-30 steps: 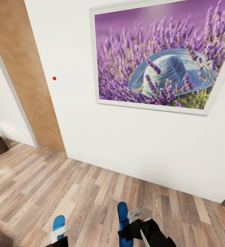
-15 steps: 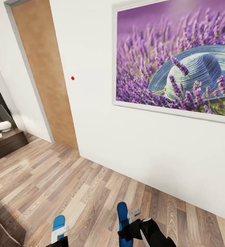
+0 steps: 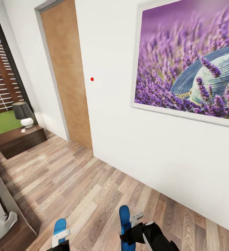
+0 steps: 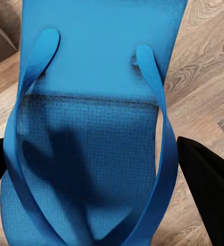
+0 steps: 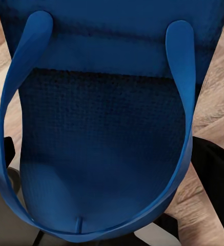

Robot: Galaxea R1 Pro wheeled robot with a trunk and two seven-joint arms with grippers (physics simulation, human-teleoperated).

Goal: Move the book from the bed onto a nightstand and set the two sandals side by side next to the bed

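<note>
While both low, sandals (image 3: 125,223) gripped.

The sandal (image 4: 91,128) in my left gripper (image 3: 60,238) looks like matt blue foam, finely dimpled under smooth straps; my right gripper (image 3: 130,226) holds a darker one (image 5: 106,133) with the same texture. Floor (image 3: 76,181) is streaky wood plank, nightstand (image 3: 18,139) at left glossy dark wood, wall (image 3: 128,139) smooth white, panel (image 3: 67,69) matt brown wood
</note>
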